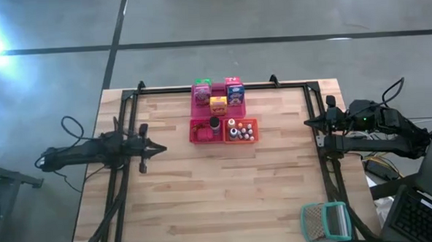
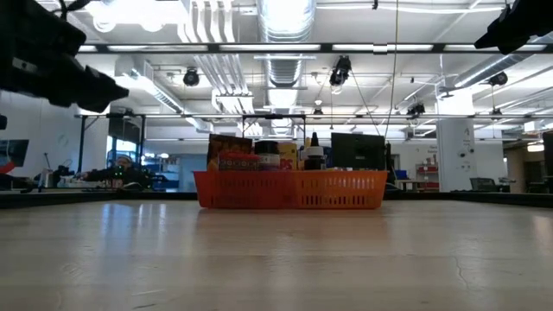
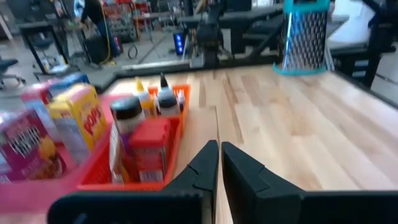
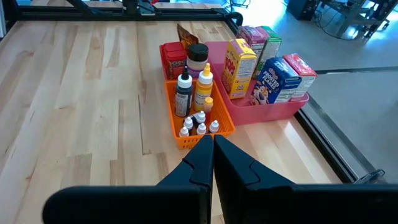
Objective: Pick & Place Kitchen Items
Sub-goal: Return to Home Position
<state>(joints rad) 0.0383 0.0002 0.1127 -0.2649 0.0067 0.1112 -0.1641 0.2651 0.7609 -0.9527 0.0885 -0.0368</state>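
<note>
- left pincer (image 3: 219,155): clenched, only a hairline slit between the fingers, nothing in it. It hangs over the left side of the tabletop (image 1: 227,201), aimed at the trays and well apart from them.
- right pincer (image 4: 212,149): clenched too, and empty. It hangs at the right edge, also well clear of the trays.
- items: all in three trays midway between the arms.
  - cartons (image 4: 239,59) stand in the pink tray (image 4: 273,112) against one long edge.
  - red can (image 4: 174,62) and jar (image 4: 198,56) are in the red bin (image 1: 193,139).
  - bottles (image 4: 184,93) are in the orange tray (image 4: 202,138), which touches the red bin's side.
- progress: my read is that sorting is done. From above I see no loose item on bare wood. All that seems left is parking the arms.
- grater (image 1: 325,222): stands alone at a corner on the right arm's side, in no tray. I take it as outside the job.
- hard to see:
  - Low view shows one orange mesh wall with item tops above it. I can't tell where the red bin ends and the orange tray starts, and the pink tray is hidden behind them.
  - In that view the arms are only dark shapes in the top corners.
  - The tiny pale bottles at the orange tray's front are too small to count from above.
  - Left wrist view cuts the cartons off at the frame edge.
  - A brownish pack (image 4: 186,34) peeks out behind the jar. I can't make out what it is.
</note>
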